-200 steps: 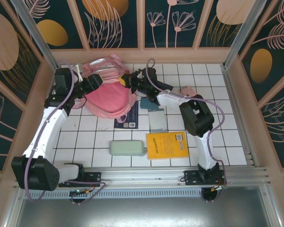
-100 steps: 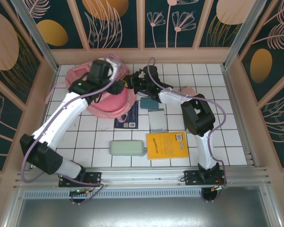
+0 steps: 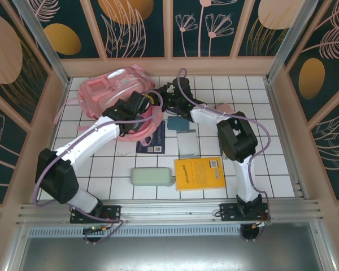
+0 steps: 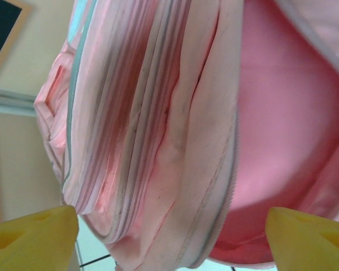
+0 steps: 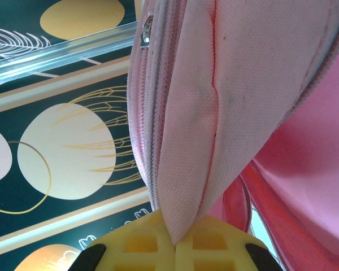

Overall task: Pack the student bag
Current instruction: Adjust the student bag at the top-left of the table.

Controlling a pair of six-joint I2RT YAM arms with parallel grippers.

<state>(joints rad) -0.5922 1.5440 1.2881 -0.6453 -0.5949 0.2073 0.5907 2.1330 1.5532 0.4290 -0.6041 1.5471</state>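
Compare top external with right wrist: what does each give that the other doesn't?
Top external: the tiled table layout, with a yellow book and a pale green case lying nearer the arm bases than the student bag. Right wrist: the right fingers closed on a fold of pink fabric, and a metal zipper pull on the seam above. Both: the pink student bag.

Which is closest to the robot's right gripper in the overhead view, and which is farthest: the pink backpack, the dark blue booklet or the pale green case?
Measured from the right gripper:
1. pink backpack: its fabric is pinched in the gripper, at the far left.
2. dark blue booklet: in the middle, just below the bag.
3. pale green case: towards the front.
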